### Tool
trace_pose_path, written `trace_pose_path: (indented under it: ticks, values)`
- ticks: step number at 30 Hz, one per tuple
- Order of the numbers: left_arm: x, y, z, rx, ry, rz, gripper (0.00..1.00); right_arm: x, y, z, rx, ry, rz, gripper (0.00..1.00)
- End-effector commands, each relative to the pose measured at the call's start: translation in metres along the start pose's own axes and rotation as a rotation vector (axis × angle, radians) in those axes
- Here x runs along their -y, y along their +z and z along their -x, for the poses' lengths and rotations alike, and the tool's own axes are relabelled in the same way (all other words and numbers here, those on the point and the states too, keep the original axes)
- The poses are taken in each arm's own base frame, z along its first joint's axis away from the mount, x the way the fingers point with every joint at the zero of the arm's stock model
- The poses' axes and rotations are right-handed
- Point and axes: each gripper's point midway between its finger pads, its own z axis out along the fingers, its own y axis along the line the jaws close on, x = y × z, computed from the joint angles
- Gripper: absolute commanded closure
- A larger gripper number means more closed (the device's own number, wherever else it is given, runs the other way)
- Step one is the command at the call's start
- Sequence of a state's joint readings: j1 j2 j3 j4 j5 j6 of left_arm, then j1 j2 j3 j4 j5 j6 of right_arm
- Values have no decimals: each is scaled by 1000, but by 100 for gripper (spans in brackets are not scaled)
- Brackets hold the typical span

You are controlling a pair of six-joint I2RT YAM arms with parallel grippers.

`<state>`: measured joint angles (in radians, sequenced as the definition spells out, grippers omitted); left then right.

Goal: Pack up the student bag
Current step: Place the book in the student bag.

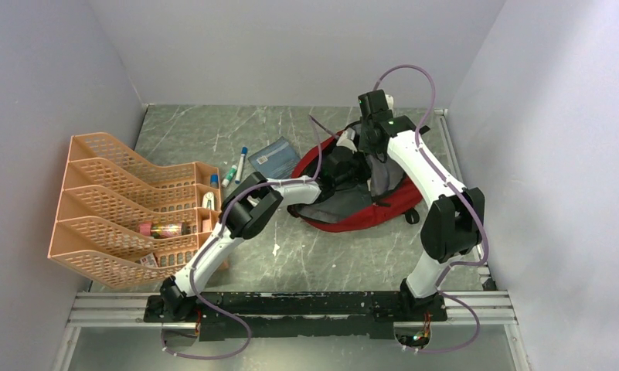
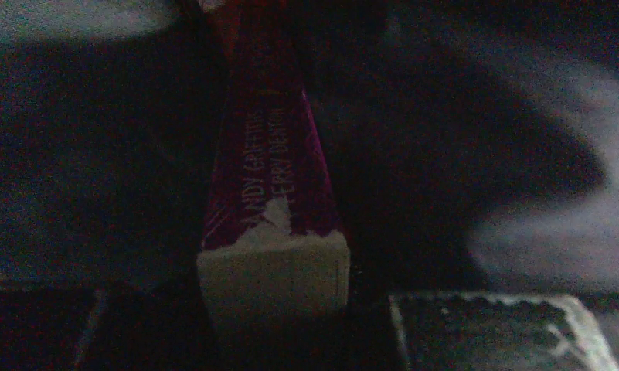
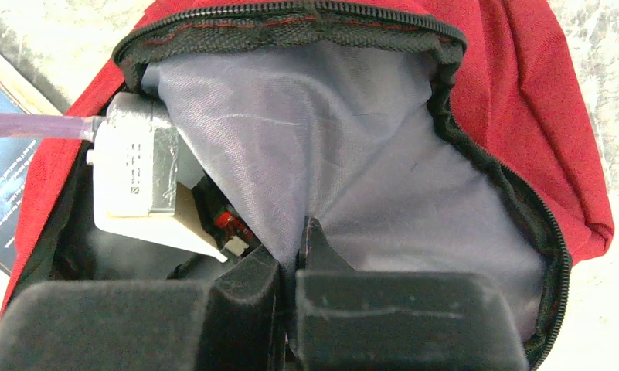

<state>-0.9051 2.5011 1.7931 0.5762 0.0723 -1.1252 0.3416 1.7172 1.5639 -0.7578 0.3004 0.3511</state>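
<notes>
We see the student bag open right of centre; right gripper pinches its grey lining; left gripper, inside it, clasps a book; the orange organiser holds small items

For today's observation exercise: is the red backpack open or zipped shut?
Open: the backpack gapes, zipper edges apart, grey lining showing, pinched up by the right gripper.
</notes>
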Motion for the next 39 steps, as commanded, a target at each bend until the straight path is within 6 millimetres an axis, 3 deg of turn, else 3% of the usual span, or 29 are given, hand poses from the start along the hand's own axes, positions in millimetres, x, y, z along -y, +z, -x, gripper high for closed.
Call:
trace_pose_path:
  ticks: [1,5,7,11,16,18,21,25,31,39]
  values:
    - [45,14,17,68,23,-85,95,-17,-16,19,80,30,87,100]
    - [36,20,13,58,10,-73,95,-16,-19,22,104,36,88,100]
    - [32,23,7,41,9,-59,90,-16,-18,21,101,34,87,100]
    - [22,21,8,37,52,9,66,-16,-14,16,97,34,90,100]
    - [25,11,11,35,88,28,39,-14,-11,15,108,38,81,100]
    - [27,9,11,24,99,25,21,-13,-10,15,106,38,74,100]
    - [30,3,19,30,112,33,9,-10,-10,15,115,37,61,100]
    - [27,-6,35,53,110,49,3,-6,-8,15,121,37,50,100]
    - [26,-24,56,55,106,59,3,-4,-5,13,118,38,42,100]
    - [33,-56,65,18,123,28,3,3,0,7,118,45,8,100]
